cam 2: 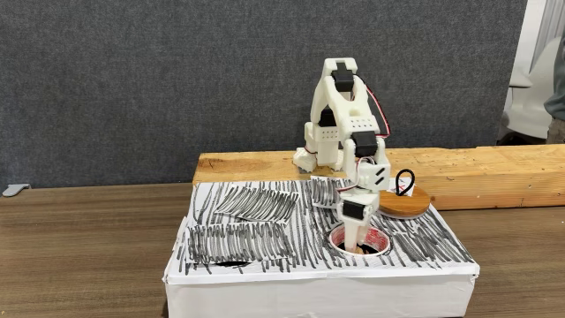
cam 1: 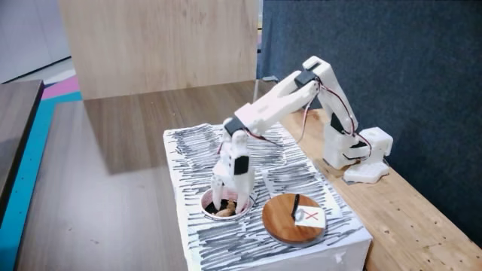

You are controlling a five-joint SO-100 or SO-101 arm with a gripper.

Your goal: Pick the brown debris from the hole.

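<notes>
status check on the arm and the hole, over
Gripper down in the hole, jaws visible. Brown debris in there. Wooden disc beside, clear of the arm.

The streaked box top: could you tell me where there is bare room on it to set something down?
Free: the box top left of the hole in a fixed view, out to its left edge. Crowded: the corner where the gripper dips into the hole beside the wooden disc with its marked paper.

White arm [cam 1: 279, 105] with red and black wires, white box top [cam 2: 256, 221] streaked with black strokes, pale pinkish rim around the dark hole [cam 1: 245, 211], brown debris [cam 1: 224, 211] inside, tan wooden disc [cam 1: 280, 218] bearing a white card marked with a red cross [cam 1: 309, 217], brown wood-grain counter [cam 1: 113, 188], dark grey-blue backdrop [cam 2: 132, 79]
</notes>
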